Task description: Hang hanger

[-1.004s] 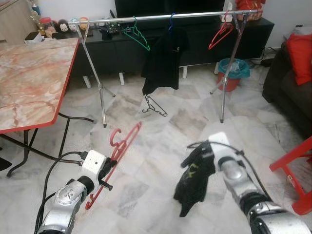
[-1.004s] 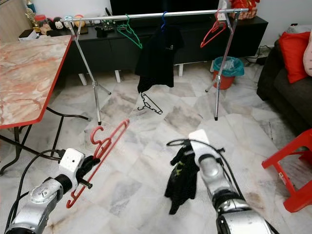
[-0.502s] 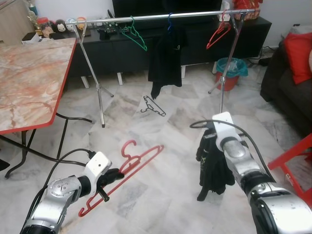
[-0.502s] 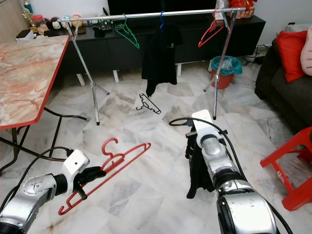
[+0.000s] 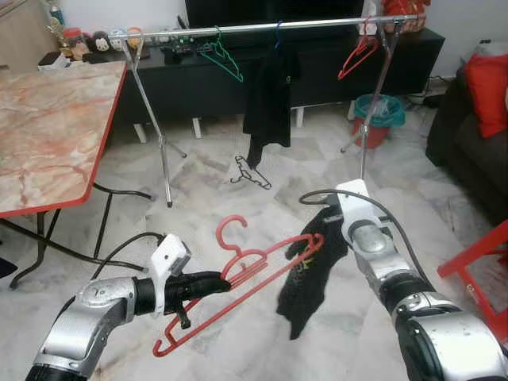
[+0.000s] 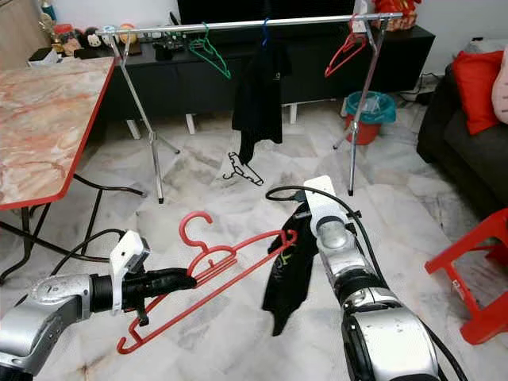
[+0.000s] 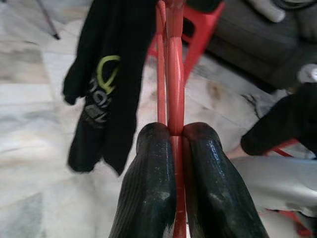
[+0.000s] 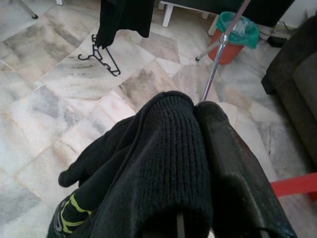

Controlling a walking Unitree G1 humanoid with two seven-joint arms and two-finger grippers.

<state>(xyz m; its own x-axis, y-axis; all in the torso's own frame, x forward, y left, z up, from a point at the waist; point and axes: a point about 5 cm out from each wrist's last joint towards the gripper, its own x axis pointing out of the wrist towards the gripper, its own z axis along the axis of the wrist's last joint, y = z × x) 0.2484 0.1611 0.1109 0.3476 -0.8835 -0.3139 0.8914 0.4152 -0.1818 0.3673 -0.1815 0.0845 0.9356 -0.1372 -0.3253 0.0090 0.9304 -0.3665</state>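
left eye view: the left pincer (image 5: 208, 283) is clamped on the red hanger (image 5: 254, 279), which has swung from a steep tilt to a shallow slant since half a second ago, its far end now touching the black garment (image 5: 305, 278) that the right pincer (image 5: 337, 226) grips. the two have closed together, so the threading of the hanger into the cloth looks about to start; the rack rail (image 5: 262, 26) is well beyond.

left wrist view: both fingers (image 7: 151, 188) pinch the hanger's bar, the garment hanging just beside it.

right wrist view: the fingers (image 8: 233, 163) are shut on knitted black cloth.
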